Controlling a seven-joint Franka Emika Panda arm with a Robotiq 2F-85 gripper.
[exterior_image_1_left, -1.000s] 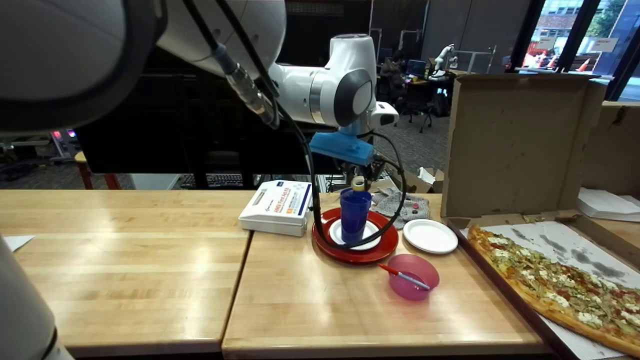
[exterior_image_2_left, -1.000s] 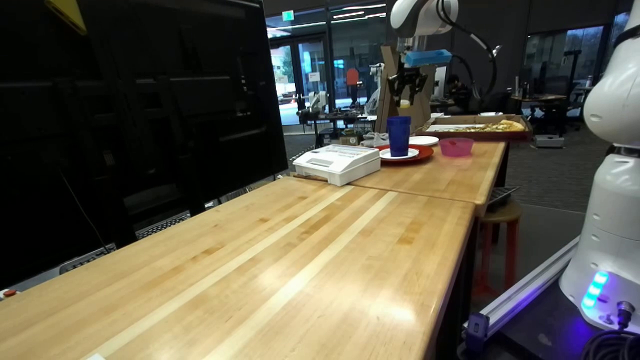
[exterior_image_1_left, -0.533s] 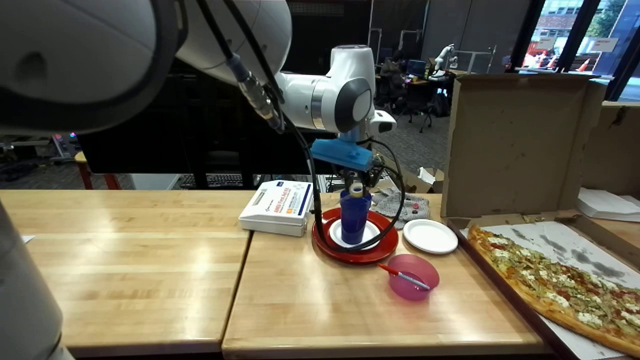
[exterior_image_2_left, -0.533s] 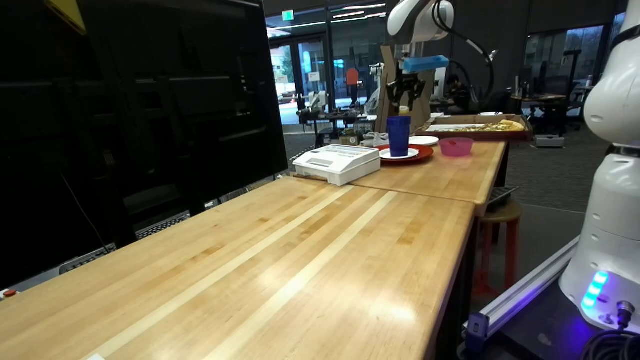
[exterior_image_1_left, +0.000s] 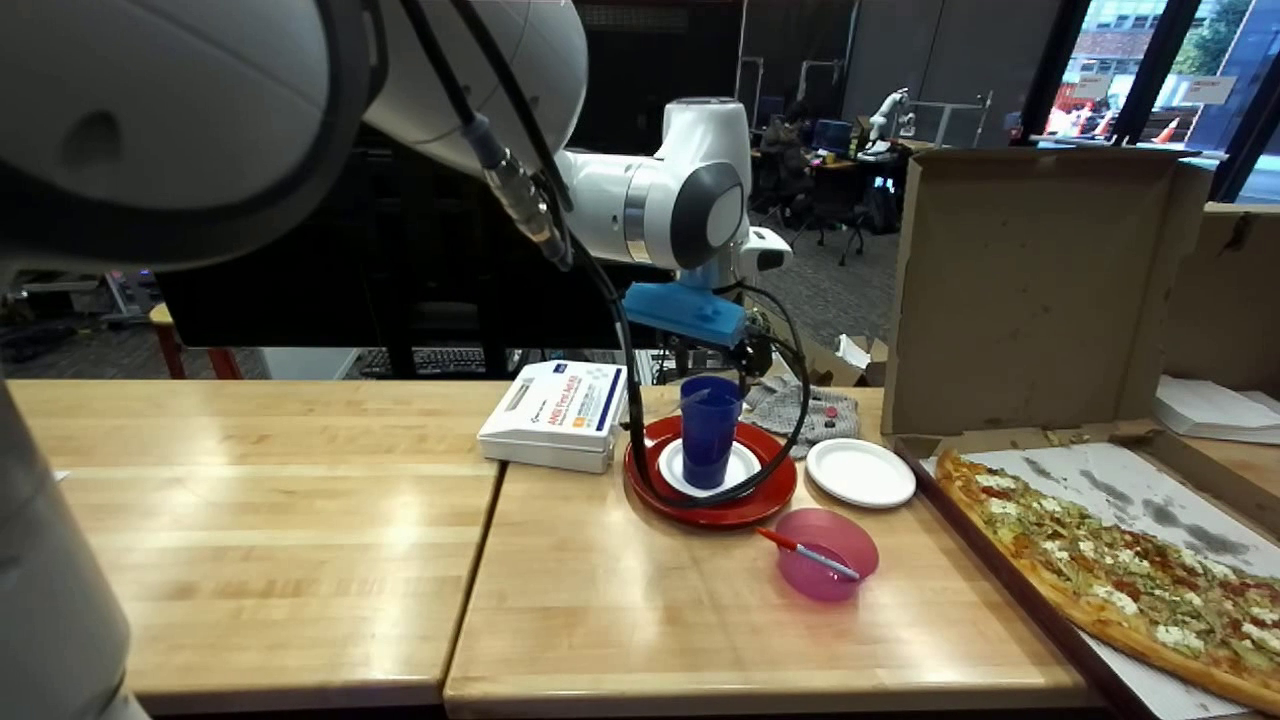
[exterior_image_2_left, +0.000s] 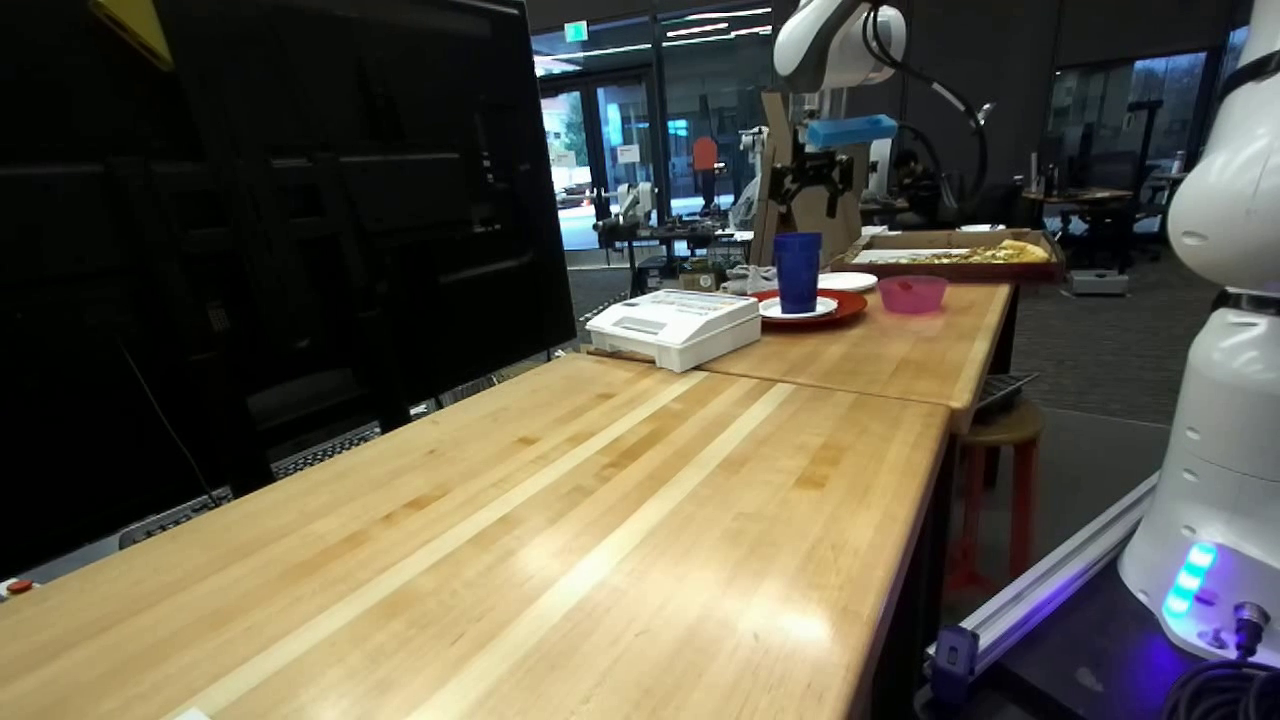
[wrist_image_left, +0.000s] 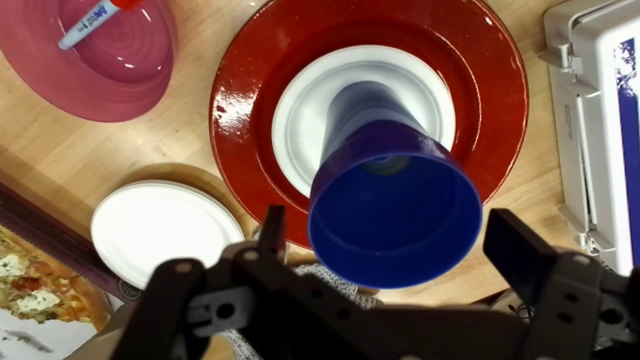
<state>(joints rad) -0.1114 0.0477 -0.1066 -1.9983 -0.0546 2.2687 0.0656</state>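
The fingers (wrist_image_left: 520, 250) stand wide apart; in an exterior view they hang just above a blue tumbler (exterior_image_2_left: 798, 275), and in the wrist view one shows to each side of its rim. The tumbler stands upright on a small white plate (wrist_image_left: 300, 130), which rests inside a larger red plate (wrist_image_left: 235, 155) on the table (exterior_image_1_left: 600, 620). Deep in the tumbler shows a greyish round shape (wrist_image_left: 394, 167), too dim to name. To one side of the red plate sits a white first aid kit (exterior_image_1_left: 555, 415). To the other are a second white plate (exterior_image_1_left: 860, 472) and a pink bowl (exterior_image_1_left: 820, 588) holding a red-capped marker (exterior_image_1_left: 820, 559). Grey knitted fabric (exterior_image_1_left: 825, 415) lies near the plates; an open pizza box (exterior_image_1_left: 1040, 300) holds pizza (exterior_image_1_left: 1110, 560).
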